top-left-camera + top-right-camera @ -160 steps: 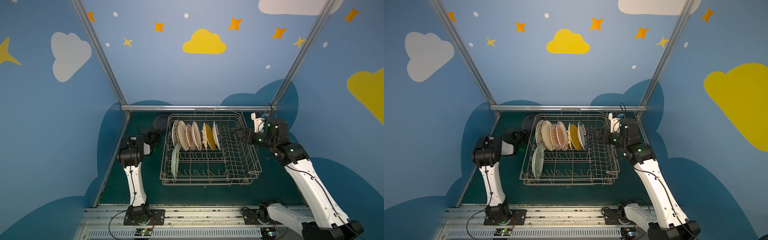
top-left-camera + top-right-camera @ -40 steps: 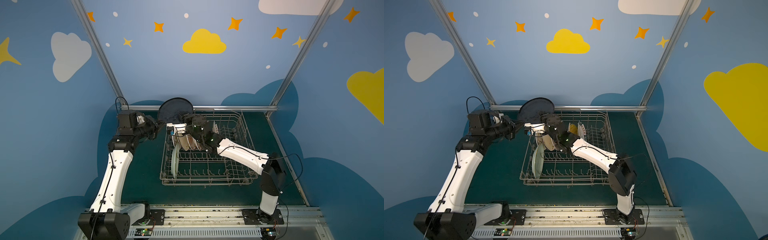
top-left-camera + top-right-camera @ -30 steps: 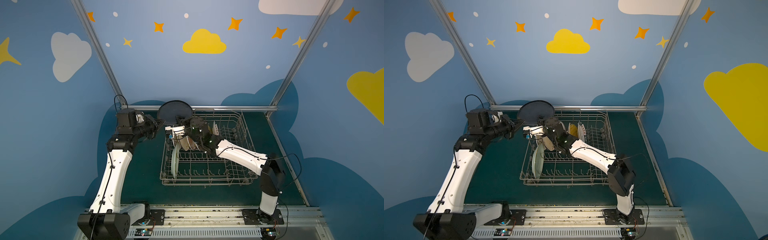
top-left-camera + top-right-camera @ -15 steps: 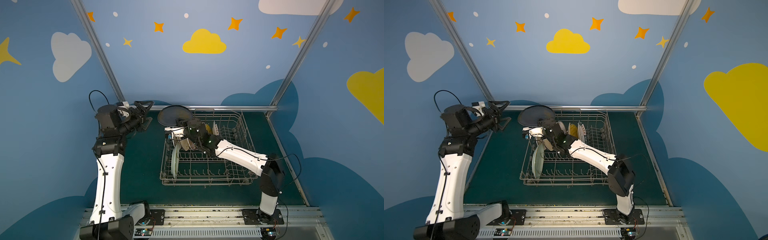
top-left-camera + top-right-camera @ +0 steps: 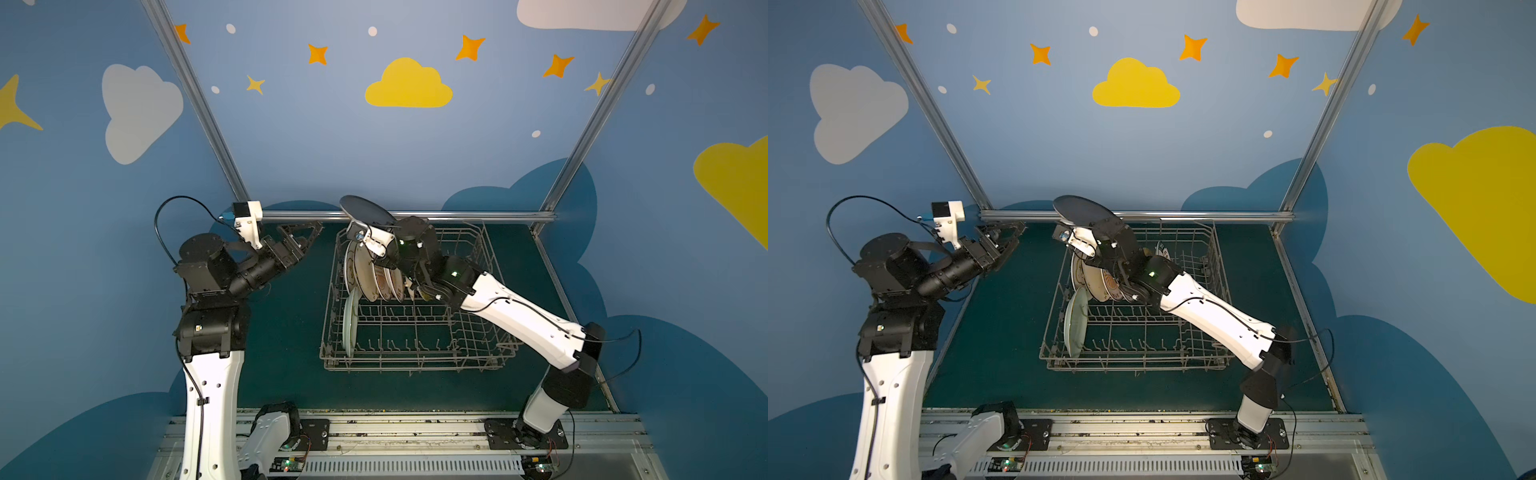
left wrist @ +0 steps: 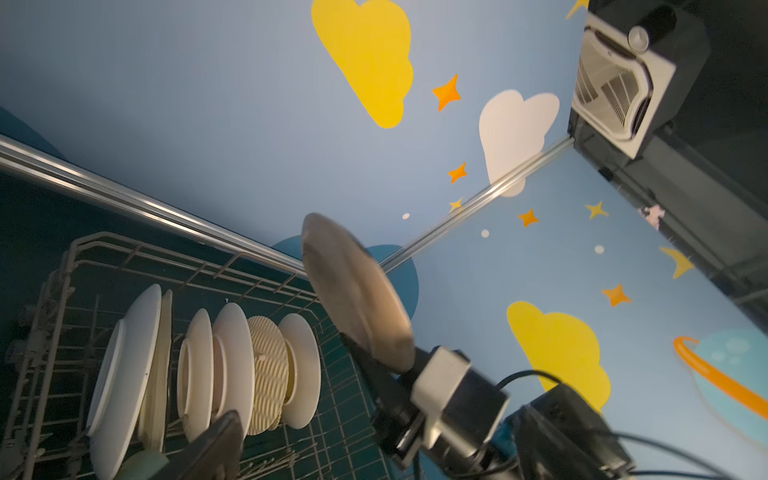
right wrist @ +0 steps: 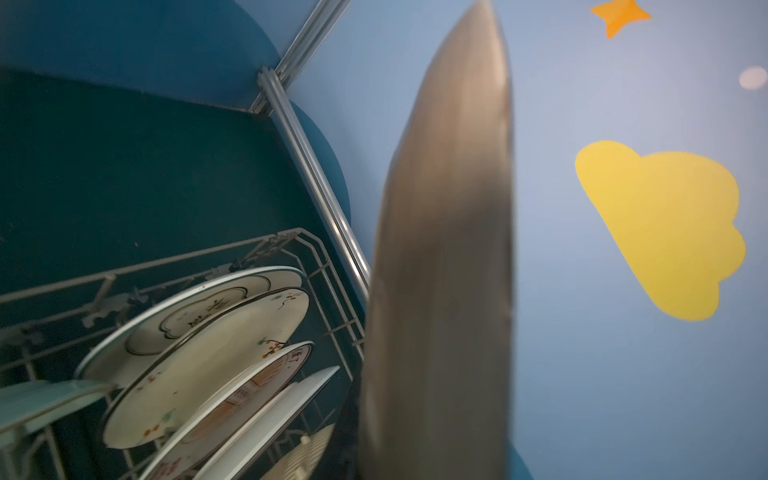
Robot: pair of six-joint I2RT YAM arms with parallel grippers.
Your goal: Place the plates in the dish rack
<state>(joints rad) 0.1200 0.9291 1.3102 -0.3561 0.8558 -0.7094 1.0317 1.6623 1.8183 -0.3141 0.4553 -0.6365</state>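
Top views: right gripper (image 5: 384, 226) pinching rim of round black plate (image 5: 365, 210), tilted in the air above far left corner of large grey wire dish rack (image 5: 415, 368) on dark green tabletop (image 5: 282, 332). Left gripper (image 5: 300, 235) spread wide, empty, near tabletop's far left corner.

Left wrist: row of pale round plates (image 6: 232, 357) upright in dish rack, black plate (image 6: 357, 291) above.

Right wrist: black plate (image 7: 444, 270) edge-on, blurred, beside that row.
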